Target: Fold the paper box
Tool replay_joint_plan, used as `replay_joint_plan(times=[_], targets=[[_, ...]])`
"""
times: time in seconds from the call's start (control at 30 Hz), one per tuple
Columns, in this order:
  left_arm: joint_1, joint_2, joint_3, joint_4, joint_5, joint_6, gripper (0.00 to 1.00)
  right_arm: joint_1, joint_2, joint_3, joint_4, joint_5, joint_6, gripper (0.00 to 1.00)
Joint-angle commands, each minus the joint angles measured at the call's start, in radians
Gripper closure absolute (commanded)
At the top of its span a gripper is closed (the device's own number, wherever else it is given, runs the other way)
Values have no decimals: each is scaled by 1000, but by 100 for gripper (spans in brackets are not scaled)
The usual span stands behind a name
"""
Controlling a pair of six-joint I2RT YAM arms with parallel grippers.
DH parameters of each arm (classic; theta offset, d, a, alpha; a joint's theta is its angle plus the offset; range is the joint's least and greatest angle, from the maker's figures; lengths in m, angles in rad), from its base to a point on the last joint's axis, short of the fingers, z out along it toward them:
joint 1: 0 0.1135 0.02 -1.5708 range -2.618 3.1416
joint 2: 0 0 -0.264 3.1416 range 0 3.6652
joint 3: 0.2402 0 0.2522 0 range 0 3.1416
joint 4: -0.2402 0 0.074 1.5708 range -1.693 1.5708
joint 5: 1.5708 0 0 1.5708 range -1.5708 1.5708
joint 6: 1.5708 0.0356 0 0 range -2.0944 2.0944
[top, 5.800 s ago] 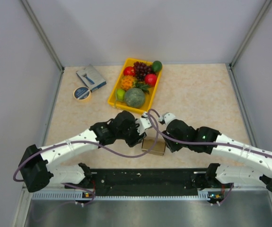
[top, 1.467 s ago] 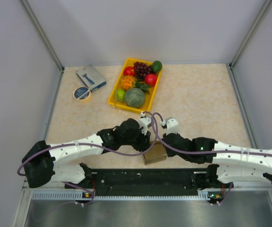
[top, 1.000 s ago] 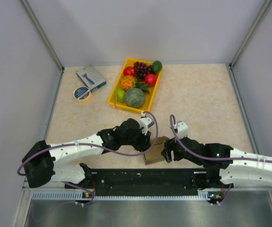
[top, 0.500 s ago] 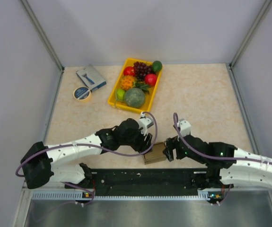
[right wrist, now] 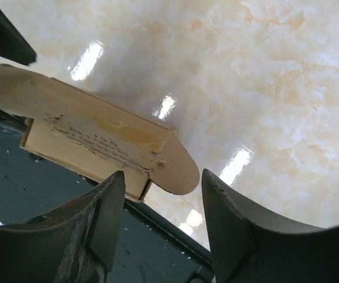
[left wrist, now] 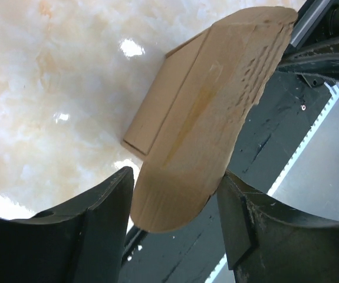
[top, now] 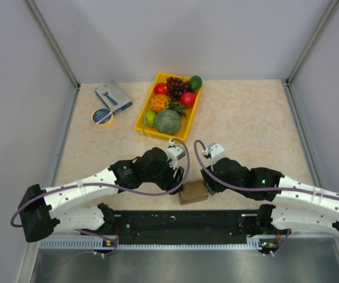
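Note:
The paper box (top: 193, 193) is a small, partly folded piece of brown cardboard at the near table edge, between both grippers. My left gripper (top: 174, 178) is just left of it and my right gripper (top: 207, 180) just right of it. In the left wrist view the box's rounded flap (left wrist: 204, 118) stands up between the open jaws of the left gripper (left wrist: 176, 177). In the right wrist view the box (right wrist: 92, 138) lies flat with a rounded tab end reaching between the open jaws of the right gripper (right wrist: 163, 175), with gaps on both sides.
A yellow tray (top: 142, 121) of fruit stands at the back middle. A blue-grey packet (top: 114, 96) and a roll of tape (top: 102, 116) lie at the back left. The black base rail (top: 181, 223) runs right in front of the box's near side.
My right gripper has drawn in a little toward the box's right end. My left arm has shifted slightly left and nearer. The box stays at the near edge.

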Motion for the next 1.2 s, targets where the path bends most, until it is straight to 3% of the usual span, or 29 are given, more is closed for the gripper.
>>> replay_joint_plan(times=[0.0,0.17,0.23,0.43,0.53,0.8,1.17], targets=[[-3,-56,45,-103,-31,-52,38,-9,36,45,8,-8,-46,46],[-3,-82,65,-164,-71,-82,47,-9,62,48,15,-3,-45,58],[-3,-76,73,-166,-77,-86,55,-9,67,51,18,-9,-40,61],[-3,-21,122,-186,-54,-121,75,-9,60,66,20,-60,6,87],[-5,2,127,-166,-29,-157,79,-9,68,61,32,-92,44,99],[-5,35,125,-89,-25,-276,85,-9,74,29,43,-106,102,100],[-3,28,125,-72,-63,-417,85,4,68,11,57,-113,153,100]])
